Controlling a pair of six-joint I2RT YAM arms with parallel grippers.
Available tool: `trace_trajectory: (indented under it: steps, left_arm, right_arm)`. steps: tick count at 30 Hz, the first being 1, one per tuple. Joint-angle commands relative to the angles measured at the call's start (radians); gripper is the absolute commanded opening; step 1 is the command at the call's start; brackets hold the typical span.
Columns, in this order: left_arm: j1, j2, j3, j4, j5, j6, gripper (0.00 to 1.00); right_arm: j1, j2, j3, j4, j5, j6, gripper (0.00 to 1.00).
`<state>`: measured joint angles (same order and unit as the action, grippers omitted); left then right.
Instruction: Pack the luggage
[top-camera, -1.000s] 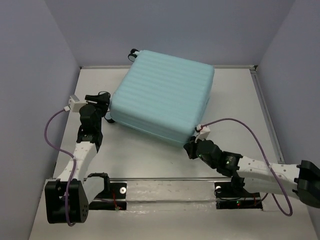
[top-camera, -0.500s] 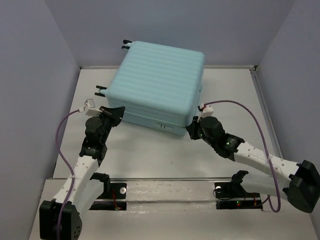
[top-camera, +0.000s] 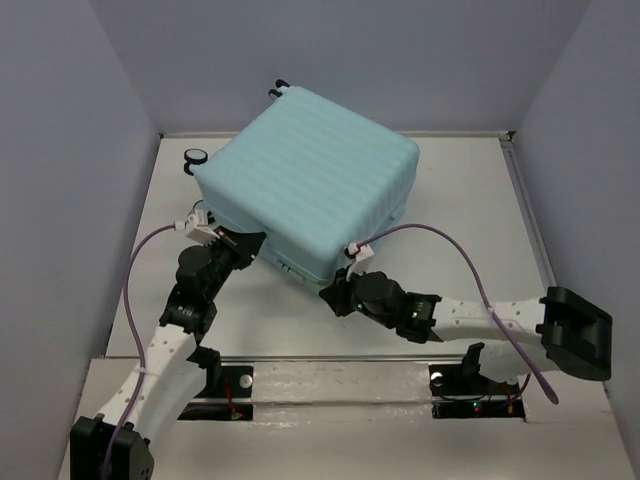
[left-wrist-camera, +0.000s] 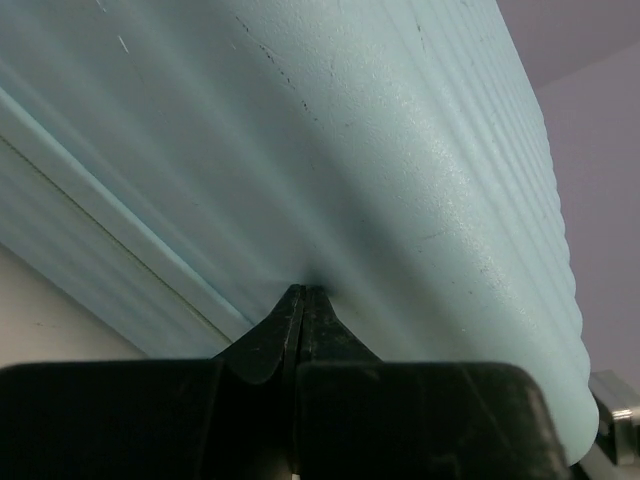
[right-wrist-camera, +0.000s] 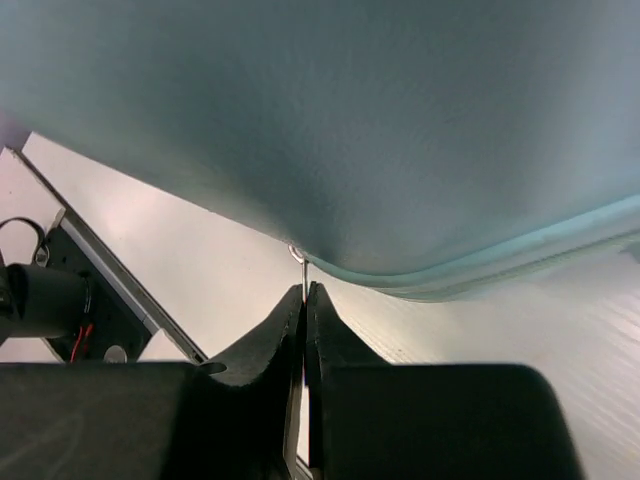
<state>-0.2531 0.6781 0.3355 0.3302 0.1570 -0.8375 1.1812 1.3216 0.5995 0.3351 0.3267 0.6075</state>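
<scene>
The luggage (top-camera: 310, 185), a big pale aqua ribbed suitcase, lies closed and skewed on the table, one corner pointing toward the arms. My left gripper (top-camera: 250, 244) is shut, its fingertips (left-wrist-camera: 303, 292) pressed against the ribbed shell (left-wrist-camera: 380, 150) with nothing between them. My right gripper (top-camera: 329, 296) sits at the near corner, just under the shell (right-wrist-camera: 400, 120). It is shut on a thin metal zipper pull (right-wrist-camera: 300, 262) that hangs from the seam.
Caster wheels stick out at the suitcase's left (top-camera: 196, 157) and far (top-camera: 278, 90) corners. The white table (top-camera: 480, 220) has grey walls on three sides. A metal rail (top-camera: 340, 360) with the arm bases runs along the near edge. Purple cables (top-camera: 450, 245) loop off both wrists.
The suitcase has swung round, its near corner now toward the arms. My left gripper has closed against the shell. My right arm has swept left, following that corner.
</scene>
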Motion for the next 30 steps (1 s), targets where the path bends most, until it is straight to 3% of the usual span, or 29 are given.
trace_trajectory:
  steps: [1,8,12,13,17,19,23,25,26,27,28,30]
  left_arm:
    - [-0.035,0.026,0.020,0.049,0.044,0.040,0.06]
    - [-0.195,0.129,0.046,0.104,0.001,0.040,0.06]
    - [-0.242,0.195,0.074,0.161,-0.002,0.025,0.06]
    - [-0.268,0.219,0.085,0.165,-0.005,0.031,0.06]
    - [-0.293,0.232,0.149,0.118,-0.016,0.072,0.06]
    - [-0.293,0.219,0.172,0.058,-0.033,0.092,0.06]
    - [-0.287,0.172,0.261,-0.064,-0.085,0.150,0.06]
    - [-0.269,0.160,0.319,-0.160,-0.128,0.175,0.19]
    - [-0.224,0.159,0.394,-0.196,-0.135,0.185,0.40]
    - [-0.191,0.164,0.436,-0.229,-0.134,0.198,0.53]
    - [-0.146,0.190,0.482,-0.294,-0.093,0.212,0.77]
    - [-0.031,0.236,0.610,-0.348,0.002,0.221,0.91]
  right_arm:
    - [-0.022,-0.136,0.062,-0.106,0.098,-0.018,0.07]
    - [0.001,-0.213,0.019,-0.159,0.075,0.029,0.07]
    - [0.099,-0.044,0.129,-0.120,0.083,0.017,0.07]
    - [0.113,0.072,0.235,-0.113,0.093,0.003,0.07]
    - [0.155,0.331,0.493,-0.111,0.372,-0.015,0.07]
    - [0.143,0.373,0.520,-0.102,0.445,-0.011,0.07]
    - [0.133,0.288,0.377,0.002,0.456,0.011,0.07]
    - [0.133,0.248,0.324,0.001,0.453,0.024,0.07]
    - [0.133,0.226,0.298,0.001,0.436,0.043,0.07]
    - [0.124,0.206,0.272,-0.001,0.428,0.052,0.07]
    - [0.124,0.171,0.231,-0.001,0.414,0.064,0.07]
    - [0.115,0.145,0.201,-0.001,0.381,0.069,0.07]
